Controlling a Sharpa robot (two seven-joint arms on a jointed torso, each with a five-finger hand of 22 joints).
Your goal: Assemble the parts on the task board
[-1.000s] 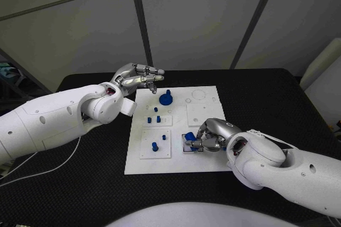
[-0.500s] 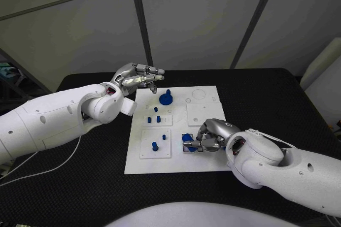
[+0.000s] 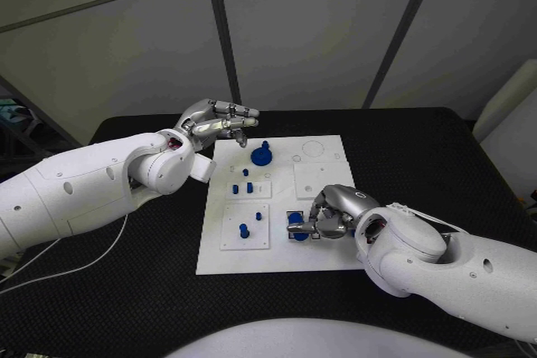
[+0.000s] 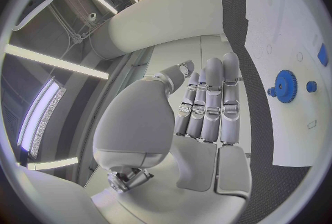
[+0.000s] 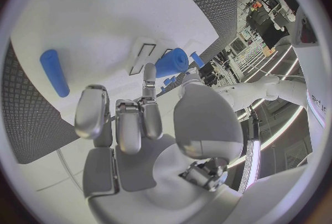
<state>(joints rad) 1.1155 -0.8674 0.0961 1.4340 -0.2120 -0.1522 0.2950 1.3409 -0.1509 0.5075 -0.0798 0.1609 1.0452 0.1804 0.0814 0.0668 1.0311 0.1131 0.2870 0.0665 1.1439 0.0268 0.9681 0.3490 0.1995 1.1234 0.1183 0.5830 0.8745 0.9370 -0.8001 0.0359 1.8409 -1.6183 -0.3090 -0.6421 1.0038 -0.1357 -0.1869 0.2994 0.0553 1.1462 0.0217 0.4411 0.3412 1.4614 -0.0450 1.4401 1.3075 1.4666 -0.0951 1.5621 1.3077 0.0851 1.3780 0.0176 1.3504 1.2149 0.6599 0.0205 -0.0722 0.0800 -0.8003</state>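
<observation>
Your right hand (image 3: pixel 331 213) sits low over the near right part of the flat white task board (image 3: pixel 324 257) on the black counter (image 3: pixel 146 296). Its fingers (image 5: pixel 147 103) curl down around a small blue cylindrical part (image 5: pixel 172 62) there; you cannot tell whether they actually grasp it. Your left hand (image 3: pixel 215 123) hovers just off the board's far left corner, fingers (image 4: pixel 211 102) held together, straight and released. A blue toothed gear (image 3: pixel 262 156) stands on the board near that corner.
</observation>
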